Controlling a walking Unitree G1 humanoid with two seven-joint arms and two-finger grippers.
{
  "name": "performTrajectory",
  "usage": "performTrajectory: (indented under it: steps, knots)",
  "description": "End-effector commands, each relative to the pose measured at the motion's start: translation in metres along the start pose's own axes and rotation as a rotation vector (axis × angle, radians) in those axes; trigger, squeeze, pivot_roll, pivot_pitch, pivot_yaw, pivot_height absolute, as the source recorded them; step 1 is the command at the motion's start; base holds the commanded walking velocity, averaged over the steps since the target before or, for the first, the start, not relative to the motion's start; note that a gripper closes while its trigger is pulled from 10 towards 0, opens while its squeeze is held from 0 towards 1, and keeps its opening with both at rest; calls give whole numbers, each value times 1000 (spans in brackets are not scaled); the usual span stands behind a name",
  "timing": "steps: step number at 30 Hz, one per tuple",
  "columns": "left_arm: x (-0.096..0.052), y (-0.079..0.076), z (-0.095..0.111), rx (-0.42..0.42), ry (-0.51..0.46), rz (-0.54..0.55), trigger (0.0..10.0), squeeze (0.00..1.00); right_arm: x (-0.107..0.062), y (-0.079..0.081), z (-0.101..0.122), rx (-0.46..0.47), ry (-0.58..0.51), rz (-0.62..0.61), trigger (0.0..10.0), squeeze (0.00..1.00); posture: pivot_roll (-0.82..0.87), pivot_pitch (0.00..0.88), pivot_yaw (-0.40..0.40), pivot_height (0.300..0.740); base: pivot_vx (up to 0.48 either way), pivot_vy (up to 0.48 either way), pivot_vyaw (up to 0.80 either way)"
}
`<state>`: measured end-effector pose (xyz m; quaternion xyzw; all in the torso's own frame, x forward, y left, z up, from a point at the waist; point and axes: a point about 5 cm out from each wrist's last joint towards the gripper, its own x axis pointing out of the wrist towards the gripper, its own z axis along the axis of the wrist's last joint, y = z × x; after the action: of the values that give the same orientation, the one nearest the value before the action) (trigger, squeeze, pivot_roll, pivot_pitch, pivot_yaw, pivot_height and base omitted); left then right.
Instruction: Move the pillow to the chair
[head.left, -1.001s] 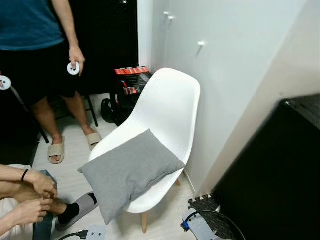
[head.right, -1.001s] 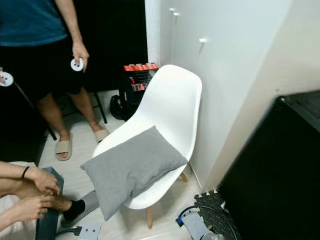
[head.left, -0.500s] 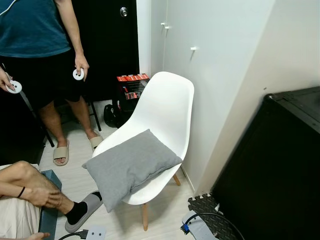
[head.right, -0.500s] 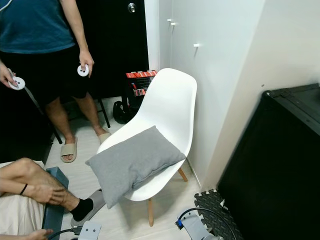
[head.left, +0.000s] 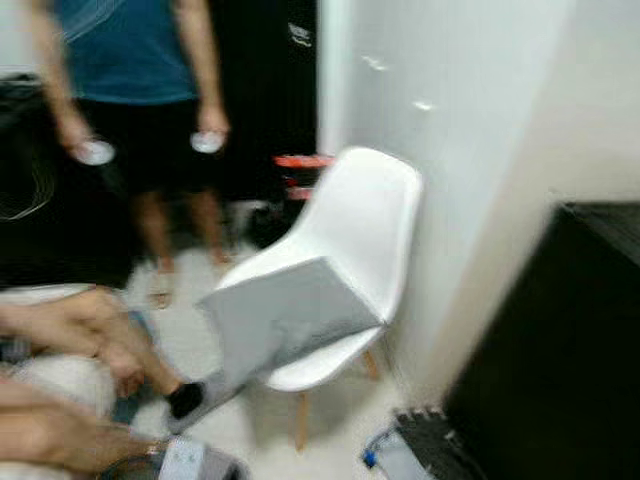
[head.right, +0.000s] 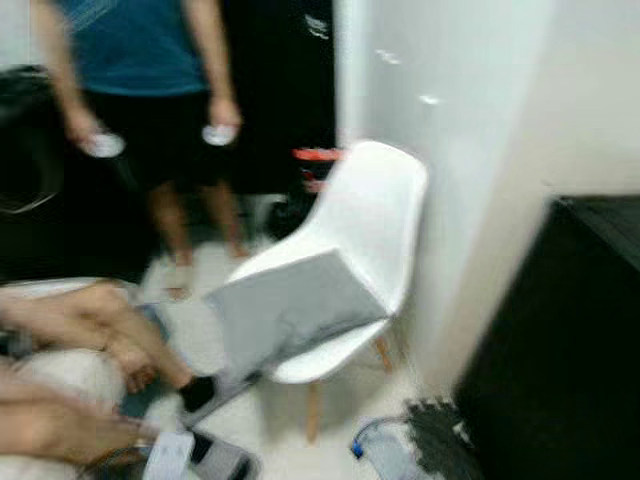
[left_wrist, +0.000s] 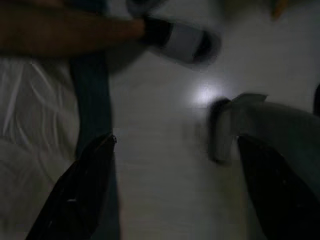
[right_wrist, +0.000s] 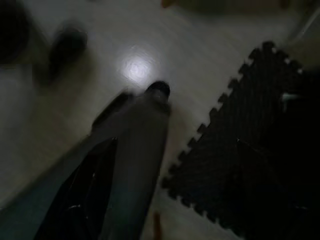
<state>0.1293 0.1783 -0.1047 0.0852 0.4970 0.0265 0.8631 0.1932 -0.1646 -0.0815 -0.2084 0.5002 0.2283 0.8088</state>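
The grey pillow (head.left: 285, 312) lies tilted on the seat of the white shell chair (head.left: 362, 215), with its lower corner hanging over the front edge. Both head views are blurred. My left gripper (left_wrist: 176, 141) hangs low over the pale floor, open with nothing between its black fingers (left_wrist: 82, 192). My right gripper (right_wrist: 176, 142) also hangs over the floor, open and empty, with one finger (right_wrist: 80, 197) plain and the other lost in the dark.
A person in a teal shirt (head.left: 130, 60) stands behind the chair holding white controllers. A seated person's legs (head.left: 90, 330) and slippered foot (left_wrist: 182, 42) are at the left. A black cabinet (head.left: 560, 340) stands right, with a foam mat (right_wrist: 245, 150) by its foot.
The whole picture has shifted and blurred, so the camera has moved. The pillow stays on the chair seat. The seated person's legs now reach further into view.
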Motion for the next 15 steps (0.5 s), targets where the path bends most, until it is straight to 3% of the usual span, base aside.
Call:
performTrajectory:
  steps: [1,15]
  knots:
    - [-5,-8,-24,26,102,-38,10000,0,1,10,-14,0,45,31,10000,0,51,63,-88,734,-398,0,0]
    - [-5,-6,-24,31,102,-37,10000,0,1,8,-11,-9,27,26,10000,0,53,62,-83,734,-396,0,0]
